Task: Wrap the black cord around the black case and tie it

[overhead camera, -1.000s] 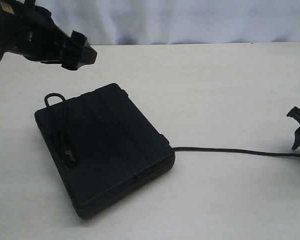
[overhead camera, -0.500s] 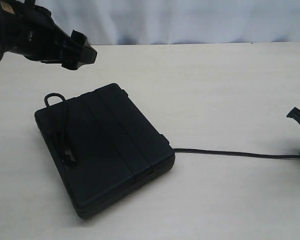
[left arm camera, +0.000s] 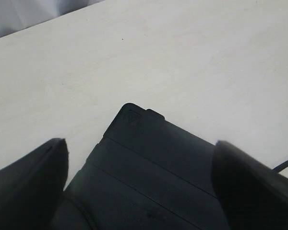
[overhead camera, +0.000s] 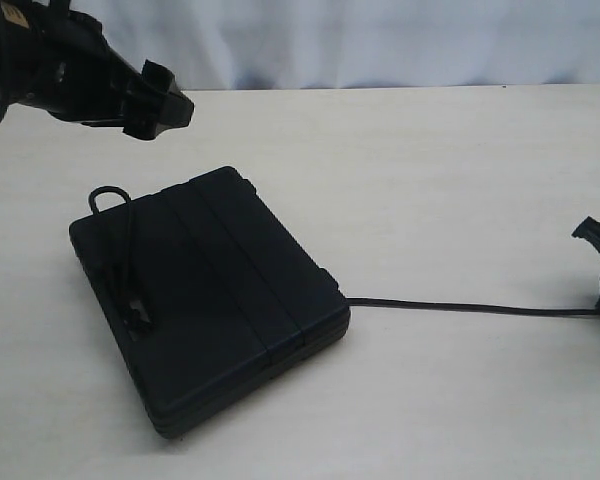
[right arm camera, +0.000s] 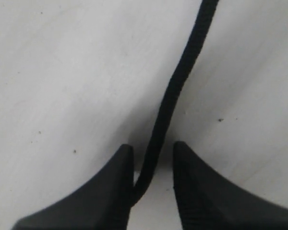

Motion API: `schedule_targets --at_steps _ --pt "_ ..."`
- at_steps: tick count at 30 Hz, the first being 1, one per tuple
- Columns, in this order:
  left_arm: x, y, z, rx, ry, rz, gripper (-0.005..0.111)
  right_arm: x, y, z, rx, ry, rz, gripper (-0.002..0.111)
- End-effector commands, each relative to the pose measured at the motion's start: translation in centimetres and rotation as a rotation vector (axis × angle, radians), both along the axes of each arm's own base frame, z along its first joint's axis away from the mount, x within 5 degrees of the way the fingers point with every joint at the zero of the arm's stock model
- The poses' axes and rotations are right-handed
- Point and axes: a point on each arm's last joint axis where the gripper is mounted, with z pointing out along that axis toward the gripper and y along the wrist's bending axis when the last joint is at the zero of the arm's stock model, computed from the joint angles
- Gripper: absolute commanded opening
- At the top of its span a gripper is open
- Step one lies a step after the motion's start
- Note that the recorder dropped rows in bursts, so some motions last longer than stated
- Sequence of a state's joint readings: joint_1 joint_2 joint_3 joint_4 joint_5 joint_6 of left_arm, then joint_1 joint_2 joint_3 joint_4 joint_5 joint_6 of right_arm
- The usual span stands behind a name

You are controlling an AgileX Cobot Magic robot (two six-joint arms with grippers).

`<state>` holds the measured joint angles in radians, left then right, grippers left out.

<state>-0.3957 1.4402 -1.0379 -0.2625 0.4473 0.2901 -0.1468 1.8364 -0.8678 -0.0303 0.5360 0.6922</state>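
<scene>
Cord (overhead camera: 460, 306): its looped end lies on the lid of the case (overhead camera: 205, 290). The free run leaves the case's edge and crosses the worktop (overhead camera: 430, 180) straight in between my right fingers (right arm camera: 110, 191). The case lies flat, well apart from the right fingers, below and just ahead of my left fingers (left arm camera: 29, 187).

Right fingers: close together, cord between them and touching one, with a sliver of worktop showing beside the other. Cannot tell if the pinch is firm. Left fingers: spread wide, holding nothing.

Step, as I judge it: secure the free run, then carry it over the lid. To do it well:
- Seat the cord deep between the pads before lifting.
- Hold the run taut without dragging the case.
- Have the left fingers ready to pin the lid.

Views:
- Only the right wrist view shows the gap at the cord; the exterior view gives just the right fingers' outline at its edge.
- The left wrist view shows a case corner between my left fingers.
- Only the exterior view shows the whole looped end.
</scene>
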Motion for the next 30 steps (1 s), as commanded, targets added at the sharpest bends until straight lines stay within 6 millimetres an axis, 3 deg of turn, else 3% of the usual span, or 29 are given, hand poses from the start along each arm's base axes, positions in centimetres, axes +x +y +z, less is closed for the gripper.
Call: schedule_targets --at_steps 1,5,10,14,18,24,30 --pt "0.1 0.0 0.1 -0.004 -0.018 0.001 0.075 0.1 -0.3 -0.3 -0.012 -0.006 0.019 0.044" --pt "0.1 0.0 0.1 0.001 -0.021 -0.004 0.075 0.2 -0.3 -0.2 -0.014 -0.012 0.026 0.038" --pt "0.1 0.0 0.1 0.008 -0.026 -0.012 0.075 0.4 -0.3 -0.2 -0.033 -0.025 0.13 0.004" --pt "0.1 0.0 0.1 0.024 -0.033 -0.02 0.075 1.0 -0.2 1.1 -0.072 -0.108 0.237 0.004" --pt "0.1 0.2 0.0 0.051 -0.027 -0.031 0.075 2.0 0.1 4.6 -0.167 -0.211 0.443 0.004" --pt "-0.4 0.7 0.4 0.155 -0.025 -0.073 0.075 2.8 2.7 10.0 -0.353 -0.346 0.772 0.004" --pt "-2.0 1.5 1.7 0.147 0.02 -0.033 0.075 3.0 5.8 10.3 -0.382 -0.387 0.952 0.004"
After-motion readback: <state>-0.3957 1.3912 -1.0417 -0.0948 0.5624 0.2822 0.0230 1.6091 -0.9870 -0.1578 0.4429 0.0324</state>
